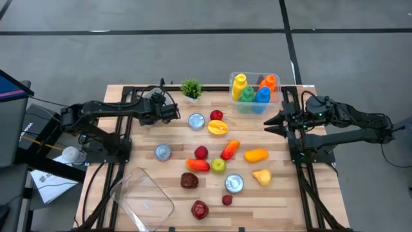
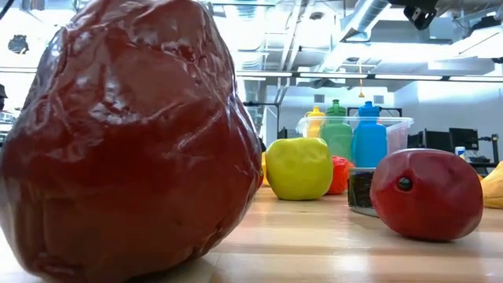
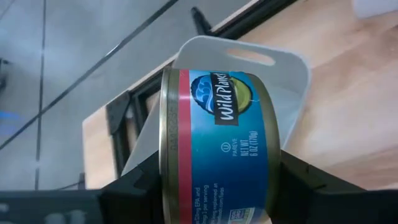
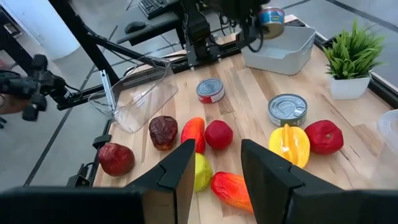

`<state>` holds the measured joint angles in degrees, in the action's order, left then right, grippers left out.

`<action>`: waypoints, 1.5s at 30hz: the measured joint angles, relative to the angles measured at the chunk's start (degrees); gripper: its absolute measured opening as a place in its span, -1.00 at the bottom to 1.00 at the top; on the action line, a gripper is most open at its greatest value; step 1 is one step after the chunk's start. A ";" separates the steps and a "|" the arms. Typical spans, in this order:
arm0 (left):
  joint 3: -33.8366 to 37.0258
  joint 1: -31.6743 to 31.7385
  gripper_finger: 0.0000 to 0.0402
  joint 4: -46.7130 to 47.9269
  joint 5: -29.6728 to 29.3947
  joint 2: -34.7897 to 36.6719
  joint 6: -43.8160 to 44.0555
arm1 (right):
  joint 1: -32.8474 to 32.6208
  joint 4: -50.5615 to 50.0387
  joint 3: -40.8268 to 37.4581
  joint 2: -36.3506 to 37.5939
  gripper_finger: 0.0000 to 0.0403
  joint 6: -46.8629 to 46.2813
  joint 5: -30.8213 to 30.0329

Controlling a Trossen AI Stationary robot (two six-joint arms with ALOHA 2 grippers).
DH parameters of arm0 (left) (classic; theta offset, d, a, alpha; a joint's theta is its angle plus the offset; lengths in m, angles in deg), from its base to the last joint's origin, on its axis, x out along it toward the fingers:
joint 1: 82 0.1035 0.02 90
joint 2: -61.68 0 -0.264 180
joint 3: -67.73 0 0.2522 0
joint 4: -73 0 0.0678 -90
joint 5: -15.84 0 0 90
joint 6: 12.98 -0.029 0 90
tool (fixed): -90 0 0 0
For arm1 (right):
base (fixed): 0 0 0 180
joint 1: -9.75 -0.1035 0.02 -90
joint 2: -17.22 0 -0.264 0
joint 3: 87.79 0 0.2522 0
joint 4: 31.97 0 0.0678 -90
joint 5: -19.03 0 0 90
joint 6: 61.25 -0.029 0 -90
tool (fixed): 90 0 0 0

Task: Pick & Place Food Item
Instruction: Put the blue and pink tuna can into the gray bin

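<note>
Your left claw (image 3: 217, 186) is gripping a tuna can (image 3: 214, 146) by its flat ends, holding it above the white bin (image 3: 283, 74) at the far left of the surface (image 1: 283, 193). You are risking a slip: the can's smooth faces could slide if the grip loosens early, and it could clip the bin's rim and roll off. Your right claw (image 4: 214, 165) is waiting, fingers parted and empty, over the bare right side of the table.
</note>
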<state>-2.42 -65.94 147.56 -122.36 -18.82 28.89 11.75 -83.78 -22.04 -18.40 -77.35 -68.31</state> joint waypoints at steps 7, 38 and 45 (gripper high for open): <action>2.54 5.42 -0.11 -9.52 -0.07 -2.60 -9.19 | 0.00 0.12 0.02 0.00 -0.39 -0.48 -2.14; 2.57 12.32 0.01 -17.29 3.52 -14.76 -13.01 | 0.00 0.12 0.00 0.00 -0.39 -0.49 -2.73; 2.55 12.56 0.12 -20.81 9.30 -14.66 -16.79 | 0.00 0.12 0.00 0.00 -0.39 -0.48 -2.73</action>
<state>0.13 -53.38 126.75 -113.06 -33.48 12.10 11.75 -83.66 -22.04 -18.40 -77.83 -71.05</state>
